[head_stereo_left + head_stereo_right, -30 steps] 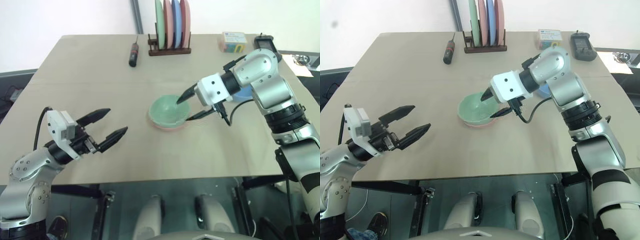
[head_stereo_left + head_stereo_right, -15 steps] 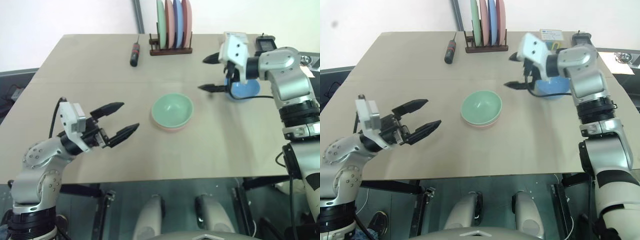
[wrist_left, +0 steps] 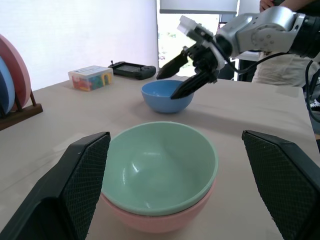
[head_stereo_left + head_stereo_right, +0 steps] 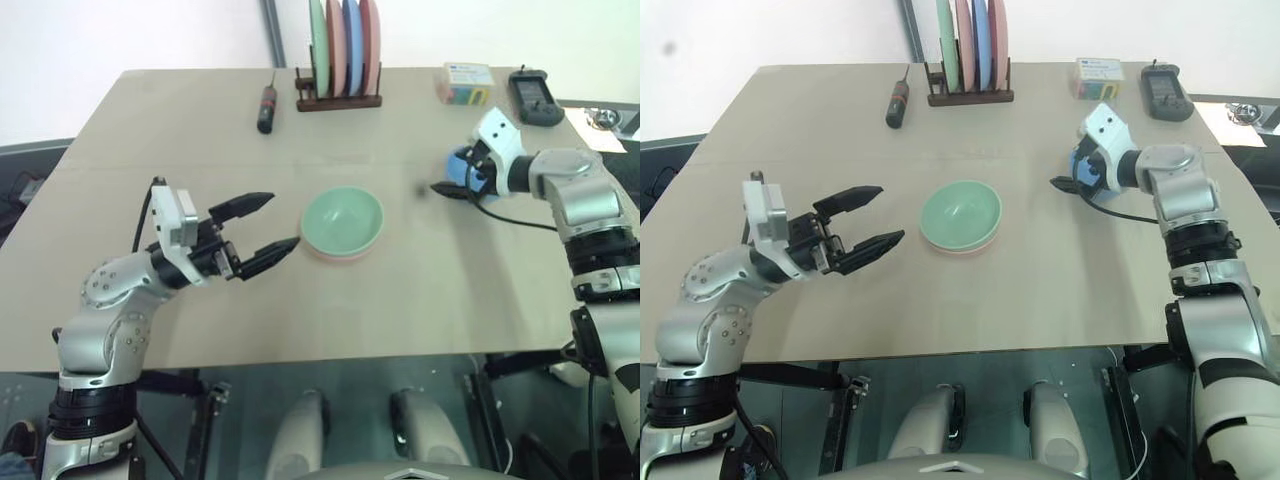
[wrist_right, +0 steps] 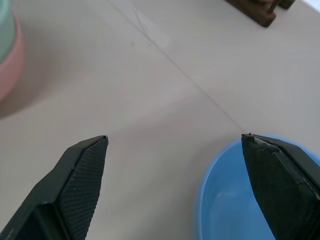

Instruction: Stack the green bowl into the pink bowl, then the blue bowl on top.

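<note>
Nearest to you, the left gripper [image 4: 262, 230] hovers over the table [image 4: 200, 130] with its fingers spread wide and nothing between them, pointing at the stacked bowls just beyond its tips.

At the table's centre, the green bowl [image 4: 343, 220] sits nested inside the pink bowl [image 3: 165, 224], of which you see only a rim and lower wall beneath the green one.

Further out on the robot's right, the right gripper [image 3: 184, 73] is at the blue bowl [image 3: 165, 97], which stands on the table well apart from the stack. Its fingers are spread apart: one lies over the bowl's rim, the other outside the bowl's wall. You cannot tell whether either finger touches the bowl.

Along the far edge, observe a rack of plates [image 4: 342, 55], a screwdriver [image 4: 267, 106], a small box [image 4: 468, 83] and a black device [image 4: 531, 96].
</note>
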Robot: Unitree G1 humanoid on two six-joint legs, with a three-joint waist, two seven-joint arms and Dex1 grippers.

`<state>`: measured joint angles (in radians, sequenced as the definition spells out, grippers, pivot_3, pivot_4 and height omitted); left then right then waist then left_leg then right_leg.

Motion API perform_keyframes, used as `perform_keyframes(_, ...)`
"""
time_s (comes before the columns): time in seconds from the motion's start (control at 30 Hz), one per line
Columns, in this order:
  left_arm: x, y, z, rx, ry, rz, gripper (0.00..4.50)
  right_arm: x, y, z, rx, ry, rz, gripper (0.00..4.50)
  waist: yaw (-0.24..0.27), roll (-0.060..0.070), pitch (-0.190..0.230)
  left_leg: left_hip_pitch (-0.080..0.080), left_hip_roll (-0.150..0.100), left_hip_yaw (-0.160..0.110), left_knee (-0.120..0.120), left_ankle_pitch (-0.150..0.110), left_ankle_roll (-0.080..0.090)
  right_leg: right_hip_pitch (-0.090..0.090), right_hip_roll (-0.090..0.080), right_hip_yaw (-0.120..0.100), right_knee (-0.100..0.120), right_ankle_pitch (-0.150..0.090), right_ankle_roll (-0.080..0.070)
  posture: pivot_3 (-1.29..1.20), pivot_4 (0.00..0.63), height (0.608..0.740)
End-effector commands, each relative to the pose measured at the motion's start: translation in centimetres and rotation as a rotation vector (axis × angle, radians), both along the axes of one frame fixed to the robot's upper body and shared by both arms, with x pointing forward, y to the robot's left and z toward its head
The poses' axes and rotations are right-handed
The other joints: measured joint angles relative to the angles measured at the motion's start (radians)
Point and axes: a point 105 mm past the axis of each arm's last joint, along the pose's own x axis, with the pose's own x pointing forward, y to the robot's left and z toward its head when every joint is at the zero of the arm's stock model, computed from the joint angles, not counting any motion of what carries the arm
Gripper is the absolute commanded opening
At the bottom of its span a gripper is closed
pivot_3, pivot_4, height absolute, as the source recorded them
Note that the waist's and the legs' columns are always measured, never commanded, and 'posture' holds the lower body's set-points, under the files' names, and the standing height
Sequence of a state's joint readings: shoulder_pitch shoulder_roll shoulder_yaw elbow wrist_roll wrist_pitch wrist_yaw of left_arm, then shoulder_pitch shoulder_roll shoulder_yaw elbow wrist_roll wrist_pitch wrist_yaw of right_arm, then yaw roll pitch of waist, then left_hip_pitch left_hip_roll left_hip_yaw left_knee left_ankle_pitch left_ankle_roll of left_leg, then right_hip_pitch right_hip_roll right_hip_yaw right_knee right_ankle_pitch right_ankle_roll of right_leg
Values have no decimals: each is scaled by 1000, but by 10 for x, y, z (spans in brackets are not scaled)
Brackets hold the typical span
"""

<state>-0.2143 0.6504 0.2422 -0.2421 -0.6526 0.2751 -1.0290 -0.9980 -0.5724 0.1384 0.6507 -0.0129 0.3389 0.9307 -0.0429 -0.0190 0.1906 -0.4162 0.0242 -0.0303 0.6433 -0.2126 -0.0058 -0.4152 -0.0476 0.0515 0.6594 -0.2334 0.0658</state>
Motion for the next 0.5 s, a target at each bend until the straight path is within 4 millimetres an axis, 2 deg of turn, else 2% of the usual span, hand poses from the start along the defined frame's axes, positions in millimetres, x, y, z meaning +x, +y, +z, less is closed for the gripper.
perform_keyframes(0.03,0,-1,8,8,-42,-11,4500,8,-15,-10,-55,0,-59,4462,2,0,0,0,0,0,0,0,0,0,0,0,0,0,0,0,150,740)
perform_keyframes(0.07,-1,-1,9,8,-43,-12,4500,10,-18,-16,-75,11,-71,4462,2,0,0,0,0,0,0,0,0,0,0,0,0,0,0,0,150,740)
perform_keyframes(0.1,-1,-1,9,9,-44,-13,4500,11,-21,-21,-91,20,-81,3952,1,0,0,0,0,0,0,0,0,0,0,0,0,0,0,0,150,740)
perform_keyframes(0.13,-1,-1,9,10,-44,-14,4500,12,-24,-24,-115,18,-90,3679,0,0,0,0,0,0,0,0,0,0,0,0,-1,0,0,0,150,740)
perform_keyframes(0.2,-3,-1,9,12,-44,-14,4500,14,-26,-27,-137,12,-95,2833,0,0,0,0,0,0,0,0,0,0,0,0,-1,0,0,0,150,740)
perform_keyframes(0.3,-4,0,9,13,-45,-10,4500,16,-26,-28,-137,9,-91,1394,-4,0,0,0,0,0,0,0,0,0,0,1,0,0,0,0,150,740)
perform_keyframes(0.43,-5,1,9,14,-44,-3,4500,17,-24,-29,-135,6,-83,67,-5,0,0,0,0,0,0,0,0,0,0,1,0,0,0,0,150,740)
perform_keyframes(0.5,-5,2,9,14,-44,-1,4500,18,-23,-27,-138,-7,-78,67,-4,0,0,1,0,0,0,0,0,0,0,0,0,0,0,0,150,740)
